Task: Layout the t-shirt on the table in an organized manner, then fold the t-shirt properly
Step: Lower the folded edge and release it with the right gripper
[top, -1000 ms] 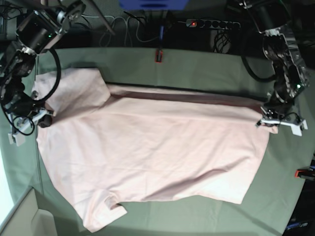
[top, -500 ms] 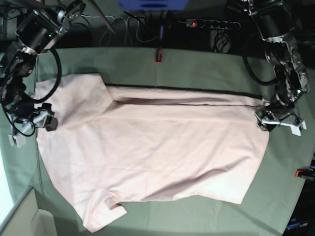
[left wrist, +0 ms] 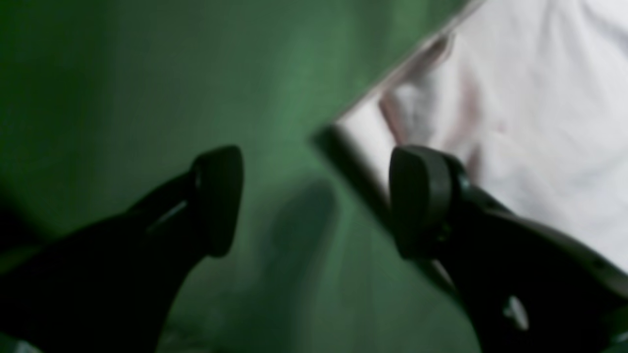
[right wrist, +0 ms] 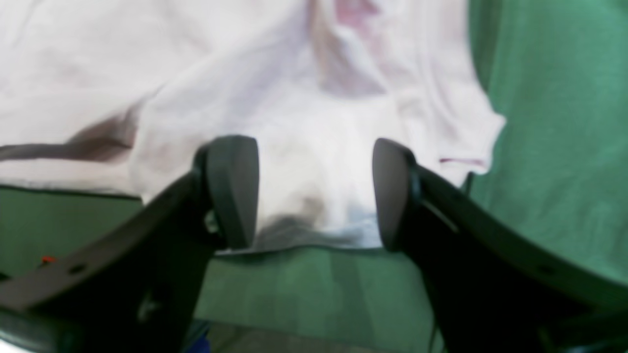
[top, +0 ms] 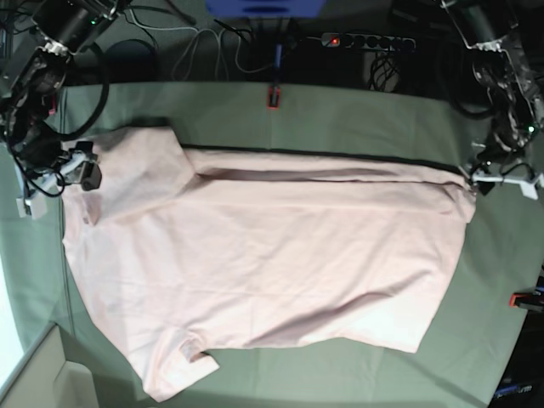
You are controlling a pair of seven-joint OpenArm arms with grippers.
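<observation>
Both pairs of fingers are standing apart with nothing between them: the left gripper (left wrist: 316, 201) is hanging over bare green cloth just beside the shirt's corner, and the right gripper (right wrist: 314, 191) is straddling the edge of a sleeve without pinching it. The t-shirt (top: 263, 255) is lying spread across the middle of the table (top: 357, 115), plain side up, one long edge folded over along the far side, sleeves toward the right arm's end, hem toward the left arm's.

It looks light, limp cotton, so I'd expect it to sag and crease wherever it is lifted and to drag rather than slide cleanly on the table covering. The firmer places to take it seem to be the stitched hem corners and the sleeve and shoulder seams, pinched through both layers.

There is green cloth showing on every side of the shirt, widest on the far side. A red clamp (top: 274, 95) is sitting at the far edge and another (top: 523, 299) near the left arm's side; cables are lying beyond the table.
</observation>
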